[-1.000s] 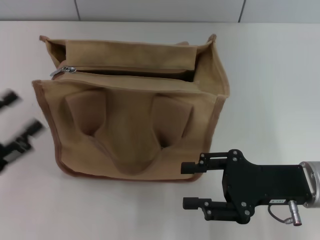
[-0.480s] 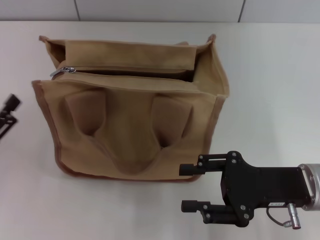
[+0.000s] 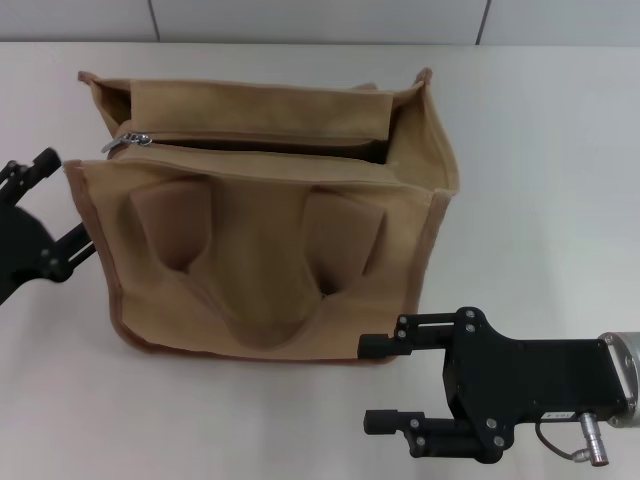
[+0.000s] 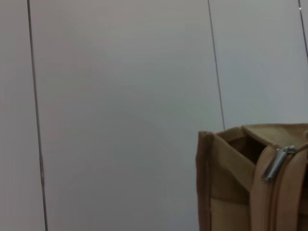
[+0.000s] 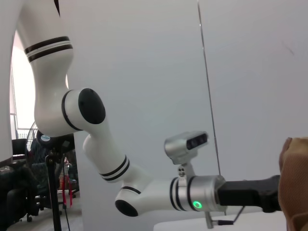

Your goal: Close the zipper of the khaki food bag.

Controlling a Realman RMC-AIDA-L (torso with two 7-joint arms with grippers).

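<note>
The khaki food bag (image 3: 262, 270) stands in the middle of the white table, its looped handles lying flat on the near panel. The zipper (image 3: 300, 152) runs across the top with a dark gap along it. Its silver slider (image 3: 126, 141) sits at the bag's left end. My left gripper (image 3: 62, 200) is open, just left of the bag's left side and a little below the slider. The left wrist view shows the bag's corner (image 4: 226, 183) and the slider (image 4: 277, 162). My right gripper (image 3: 372, 385) is open and empty, in front of the bag's near right corner.
The white table (image 3: 540, 180) extends to the right of the bag and along its near side. A light wall with panel seams (image 3: 300, 20) stands behind the table. The right wrist view shows my left arm (image 5: 144, 197) and a sliver of the bag (image 5: 294, 183).
My left gripper has come in from the left edge to just beside the bag's left side. My right gripper has drifted slightly toward the near edge. The bag has not moved.
</note>
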